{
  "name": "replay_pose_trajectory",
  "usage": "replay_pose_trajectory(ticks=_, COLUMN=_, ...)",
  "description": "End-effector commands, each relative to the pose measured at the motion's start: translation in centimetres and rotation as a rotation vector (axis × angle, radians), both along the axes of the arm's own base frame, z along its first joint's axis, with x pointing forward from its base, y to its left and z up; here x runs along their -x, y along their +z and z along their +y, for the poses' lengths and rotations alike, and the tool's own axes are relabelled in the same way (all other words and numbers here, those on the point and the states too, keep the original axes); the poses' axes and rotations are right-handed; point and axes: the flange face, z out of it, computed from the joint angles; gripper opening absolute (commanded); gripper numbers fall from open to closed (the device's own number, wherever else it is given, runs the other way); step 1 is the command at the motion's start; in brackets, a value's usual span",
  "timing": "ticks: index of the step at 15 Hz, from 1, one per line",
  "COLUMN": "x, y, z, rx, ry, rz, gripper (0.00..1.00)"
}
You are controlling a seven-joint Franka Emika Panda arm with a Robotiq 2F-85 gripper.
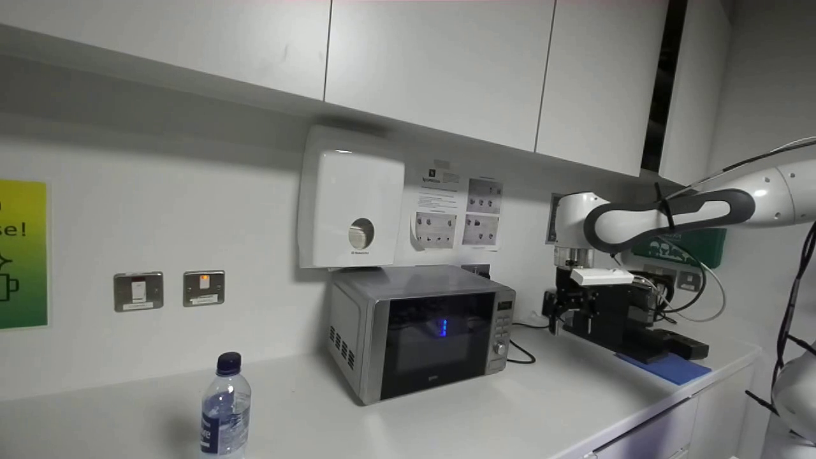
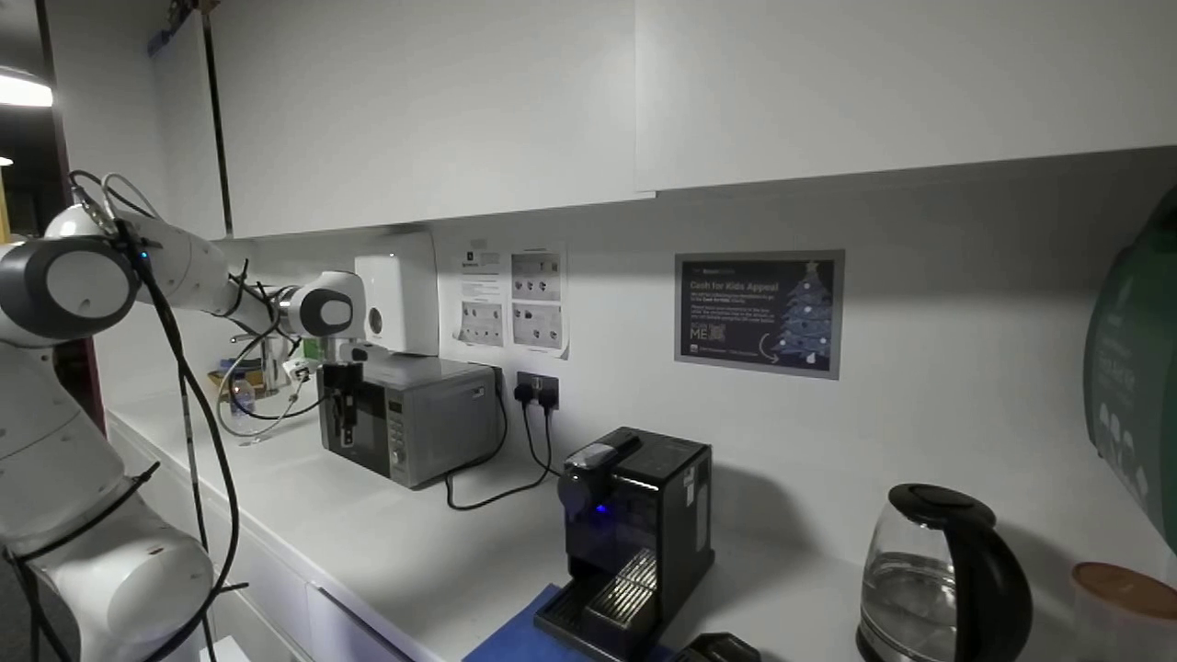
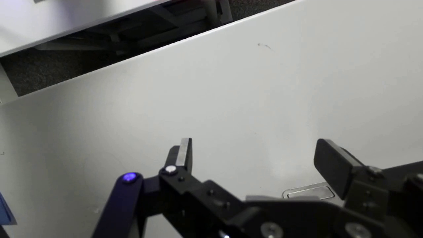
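one microwave (image 1: pixel 440 344) on the counter (image 1: pixel 459 421), near the one gripper (image 3: pixel 253 147), its two jaws apart over the counter. around: one coffee machine (image 2: pixel 644 515) partly on one blue mat (image 1: pixel 676 370), one kettle (image 2: pixel 910 598), one bottle (image 1: pixel 226 414), two plugs (image 2: pixel 524 393) in one socket (image 2: pixel 537 378).

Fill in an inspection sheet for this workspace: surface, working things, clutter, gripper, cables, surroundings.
Surface: white counter with a small mark in the wrist view.
Working things: microwave, shut; it looks nearest the jaws, with a gap between.
Clutter: coffee machine, its front on a blue mat; partly filled kettle; lidded tub; capped bottle, upright.
Gripper: jaws open above the counter; between them, nothing seen.
Cables: black cable looping down beside the robot arm; two plugs in the wall socket.
Surroundings: cupboards overhead; towel dispenser and Christmas-tree sign on the wall.
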Motion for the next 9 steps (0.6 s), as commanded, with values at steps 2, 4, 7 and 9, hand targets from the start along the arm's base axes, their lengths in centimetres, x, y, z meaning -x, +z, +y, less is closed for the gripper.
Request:
replay_pose_trajectory(ticks=2, x=-1.0, y=-0.7, z=0.8, rx=0.036, ry=0.067, rz=-0.033, gripper=1.00)
replay_pose_trajectory(ticks=4, x=-1.6, y=-1.0, z=1.0, rx=0.043, ry=0.083, rz=-0.055, gripper=1.00)
replay_pose_trajectory(ticks=7, x=-2.8, y=-1.1, z=1.3, rx=0.039, ry=0.101, rz=-0.101, gripper=1.00)
replay_pose_trajectory(ticks=9, x=-3.4, y=-1.1, z=1.6, rx=0.025, ry=0.103, rz=-0.133, gripper=1.00)
